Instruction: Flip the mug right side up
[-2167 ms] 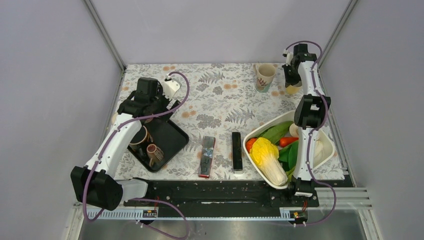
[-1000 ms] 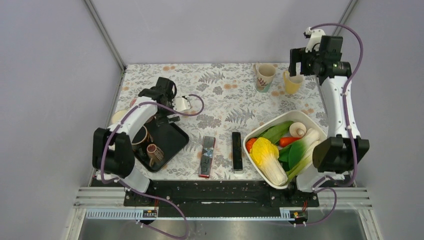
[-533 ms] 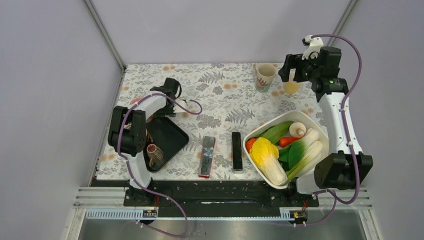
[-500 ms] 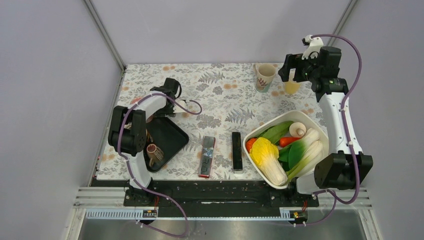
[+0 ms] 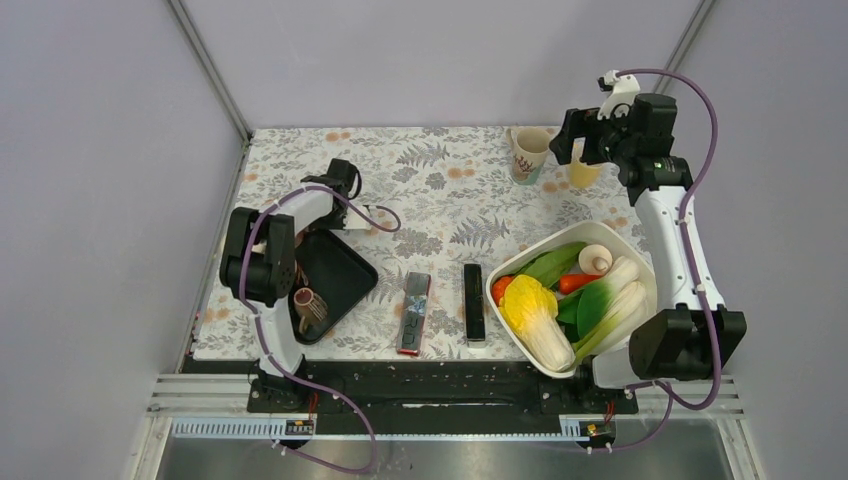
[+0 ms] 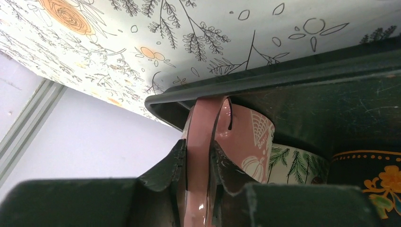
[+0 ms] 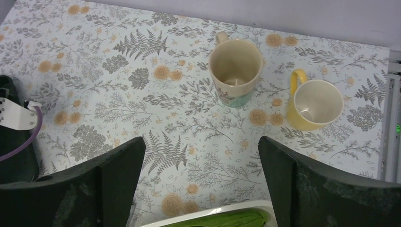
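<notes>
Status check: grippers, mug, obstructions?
Left gripper jaws pinched on pink mug handle, in black tray by the rim. Right gripper open, empty, over the table. Fern cup and dark cup crowd the mug.

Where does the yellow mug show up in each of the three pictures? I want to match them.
Top external: yellow mug at the far right of the floral tablecloth, partly hidden.
Right wrist: the mug stands upright, right of middle.
Left wrist: not in it; a pink mug sits mid-frame instead.
Shared landmark: the cream mug, just left of it in both views that show it.
</notes>
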Available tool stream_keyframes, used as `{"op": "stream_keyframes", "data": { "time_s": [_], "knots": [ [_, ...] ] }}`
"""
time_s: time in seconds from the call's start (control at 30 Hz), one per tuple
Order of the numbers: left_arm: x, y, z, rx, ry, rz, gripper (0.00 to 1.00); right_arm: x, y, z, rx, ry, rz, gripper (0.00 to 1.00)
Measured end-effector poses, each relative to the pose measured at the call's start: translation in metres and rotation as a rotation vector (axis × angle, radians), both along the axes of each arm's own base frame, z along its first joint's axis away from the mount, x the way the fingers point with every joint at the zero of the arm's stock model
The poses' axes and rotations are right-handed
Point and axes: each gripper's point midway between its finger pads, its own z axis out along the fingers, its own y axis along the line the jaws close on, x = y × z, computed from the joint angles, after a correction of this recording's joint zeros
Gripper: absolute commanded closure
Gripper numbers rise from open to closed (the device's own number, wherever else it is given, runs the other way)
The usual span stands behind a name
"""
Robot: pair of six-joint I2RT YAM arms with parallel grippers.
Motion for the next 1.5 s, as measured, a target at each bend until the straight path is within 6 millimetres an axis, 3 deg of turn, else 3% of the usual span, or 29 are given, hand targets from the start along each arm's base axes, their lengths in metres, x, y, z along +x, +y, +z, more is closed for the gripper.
{"op": "stream_keyframes", "data": {
  "time_s": [0.13, 0.23, 0.43, 0.53, 0.87, 1.1, 1.23, 1.37, 1.5],
  "knots": [
    [0.0, -0.003, 0.004, -0.036, -0.02, 0.005, 1.0, -0.008, 0.017, 0.002, 0.006, -0.005, 0.041, 0.01],
    [0.001, -0.009, 0.015, -0.112, -0.065, 0.021, 1.0, -0.019, 0.045, 0.009, 0.009, -0.023, 0.11, 0.01],
    [0.01, -0.041, 0.062, -0.334, -0.234, 0.015, 1.0, -0.048, 0.112, 0.005, 0.019, -0.049, 0.282, 0.01],
    [0.011, -0.048, 0.074, -0.384, -0.273, 0.019, 1.0, -0.062, 0.146, -0.014, 0.033, -0.016, 0.372, 0.01],
    [0.009, -0.052, 0.069, -0.534, -0.327, 0.211, 1.0, -0.108, 0.262, -0.112, 0.183, 0.191, 0.675, 0.0],
    [0.013, -0.056, 0.062, -0.639, -0.408, 0.317, 1.0, -0.125, 0.329, -0.156, 0.289, 0.304, 0.774, 0.0],
    [0.006, -0.059, 0.065, -0.706, -0.422, 0.362, 1.0, -0.122, 0.36, -0.168, 0.385, 0.341, 0.775, 0.01],
    [0.003, -0.064, 0.07, -0.756, -0.434, 0.368, 1.0, -0.099, 0.396, -0.173, 0.513, 0.365, 0.76, 0.01],
    [-0.002, -0.067, 0.067, -0.791, -0.423, 0.375, 1.0, -0.083, 0.425, -0.19, 0.596, 0.41, 0.757, 0.01]
  ]
}}
